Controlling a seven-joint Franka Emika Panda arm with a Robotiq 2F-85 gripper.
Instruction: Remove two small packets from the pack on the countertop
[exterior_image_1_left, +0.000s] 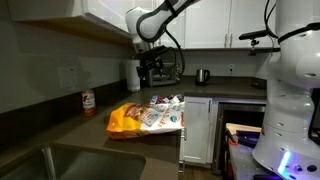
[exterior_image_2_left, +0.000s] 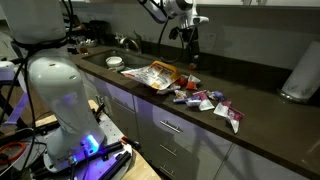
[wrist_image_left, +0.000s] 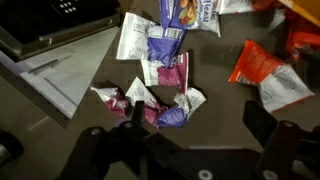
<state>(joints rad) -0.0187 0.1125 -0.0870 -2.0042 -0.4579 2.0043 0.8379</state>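
Note:
The pack (exterior_image_1_left: 135, 120) lies flat on the dark countertop (exterior_image_1_left: 90, 135), orange-yellow with a white printed part; it shows too as the pack (exterior_image_2_left: 155, 73) beside the sink. Several small packets (exterior_image_2_left: 205, 100) lie scattered on the counter past its mouth. In the wrist view I see a purple-and-white packet (wrist_image_left: 165, 45), a crumpled pink and purple cluster (wrist_image_left: 152, 102) and a red-orange packet (wrist_image_left: 255, 62). My gripper (wrist_image_left: 198, 125) hangs above them, open, with nothing between its fingers (wrist_image_left: 135, 118). In both exterior views the gripper (exterior_image_1_left: 150, 70) (exterior_image_2_left: 190, 45) stands well above the counter.
A steel sink (exterior_image_1_left: 60, 160) is set in the counter beside the pack. A small red-labelled bottle (exterior_image_1_left: 88, 101) stands by the wall, a kettle (exterior_image_1_left: 202, 76) at the back. A paper towel roll (exterior_image_2_left: 298, 75) stands at the counter's far end. My own white base and lower arm stand in front.

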